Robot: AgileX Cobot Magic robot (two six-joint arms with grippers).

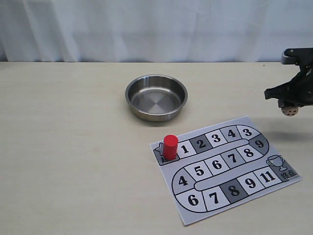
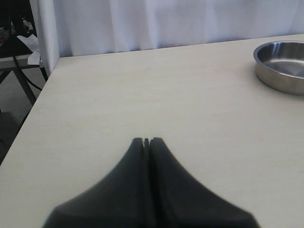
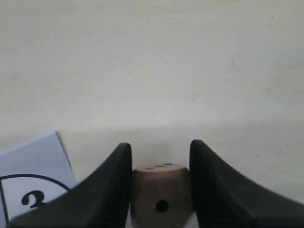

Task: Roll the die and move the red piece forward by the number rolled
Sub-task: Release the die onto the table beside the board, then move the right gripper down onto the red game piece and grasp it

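The tan die (image 1: 290,111) hangs above the table at the far right, held between the black fingers of my right gripper (image 1: 289,108). In the right wrist view the die (image 3: 161,197) shows a one-pip face, with the right gripper (image 3: 160,156) shut on it. The red piece (image 1: 170,147) stands upright on the start square at the left end of the numbered game board (image 1: 244,183). My left gripper (image 2: 147,141) is shut and empty over bare table; it is out of the exterior view.
A round steel bowl (image 1: 156,96) sits behind the board near the table's middle; its rim (image 2: 280,71) also shows in the left wrist view. The board's corner (image 3: 33,166) lies beside the right gripper. A white curtain backs the table.
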